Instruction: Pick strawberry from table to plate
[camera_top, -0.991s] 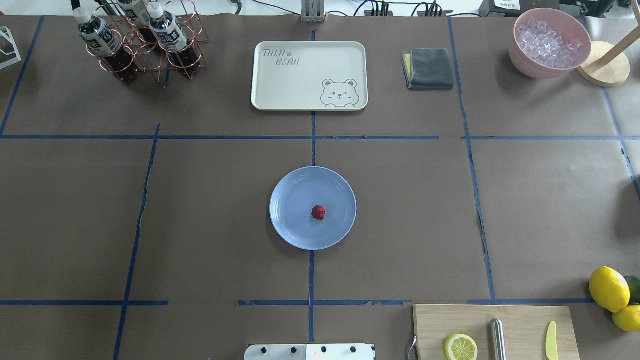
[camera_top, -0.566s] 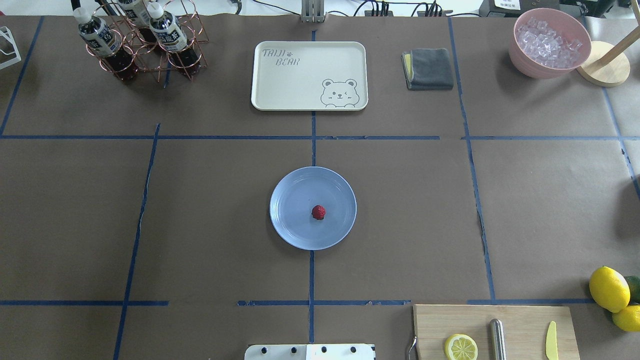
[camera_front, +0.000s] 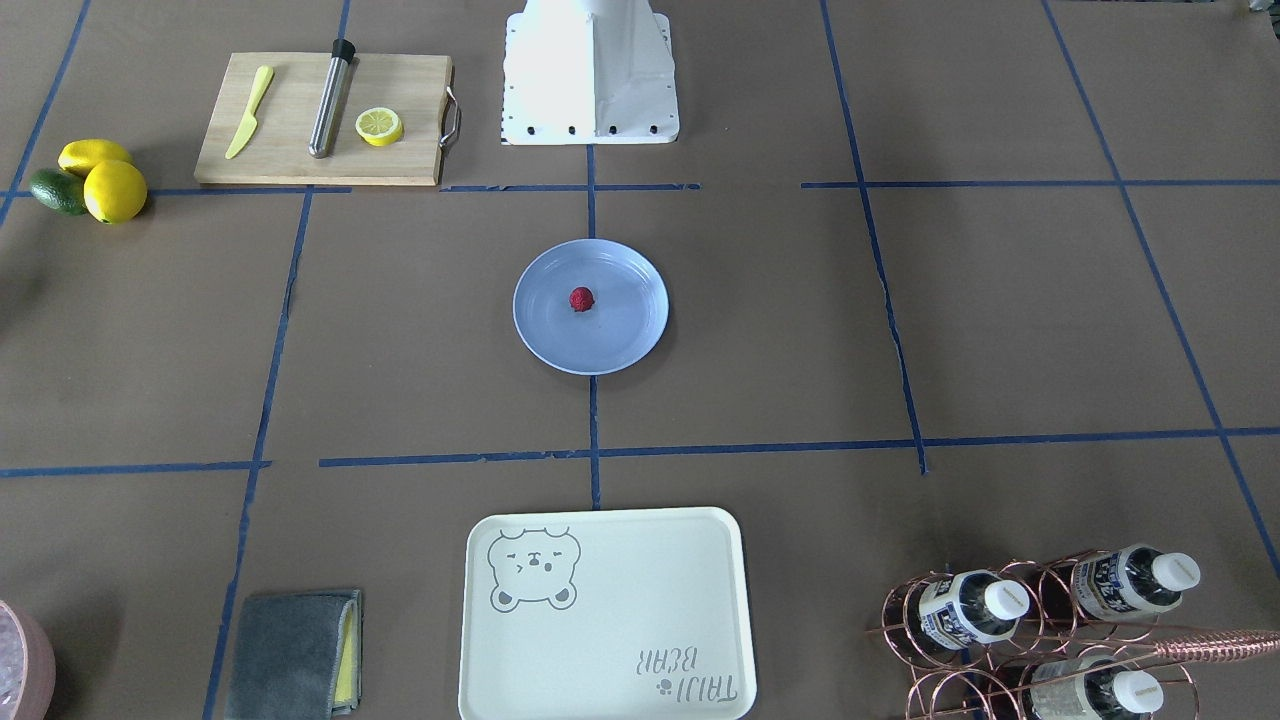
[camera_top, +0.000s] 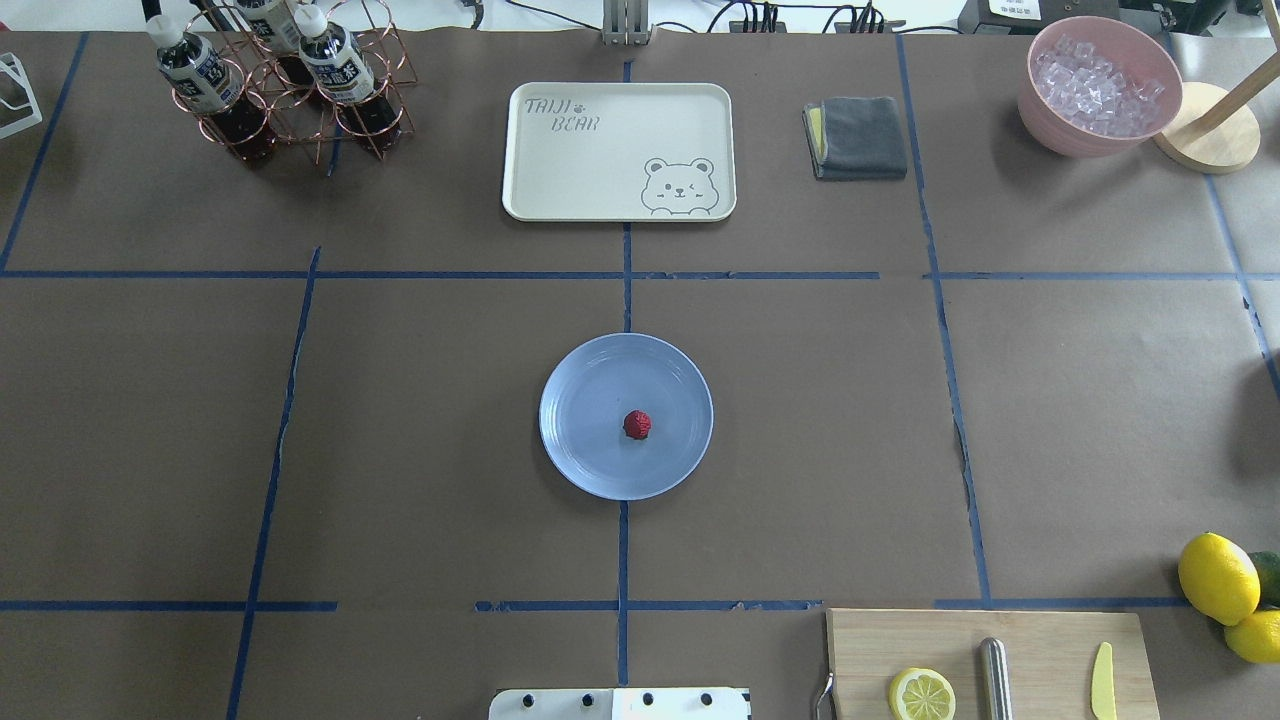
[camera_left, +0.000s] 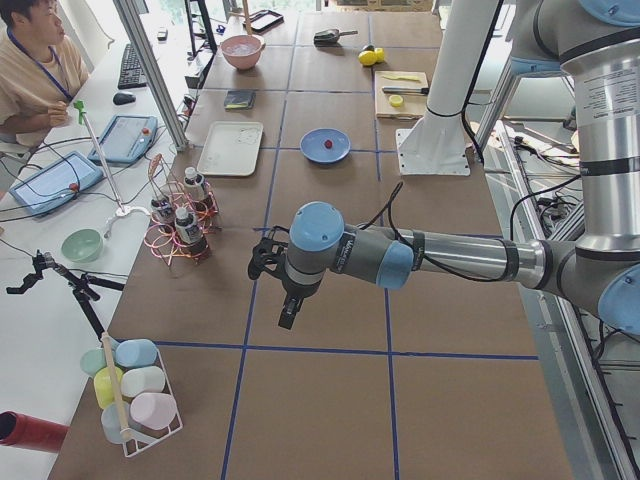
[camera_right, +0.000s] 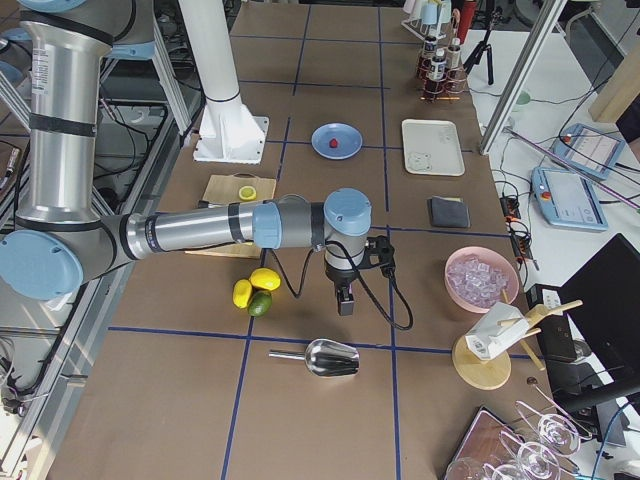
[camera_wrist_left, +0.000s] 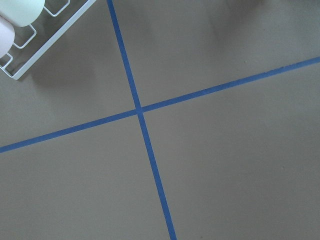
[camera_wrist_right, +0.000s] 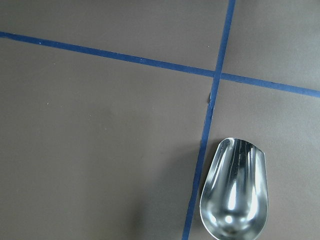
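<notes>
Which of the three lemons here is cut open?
The yellow lemon half on the wooden cutting board, cut face up; the two whole lemons lie off it on the table.

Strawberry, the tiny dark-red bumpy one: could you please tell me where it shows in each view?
Exterior front-facing: the tiny dark-red bumpy strawberry lies just above centre.
Overhead exterior: strawberry just below centre.
Exterior left: strawberry upper middle, far off.
Exterior right: strawberry upper middle.
Left wrist: not in it.
Right wrist: not in it.
Shared landmark: the round light blue plate under it.
</notes>
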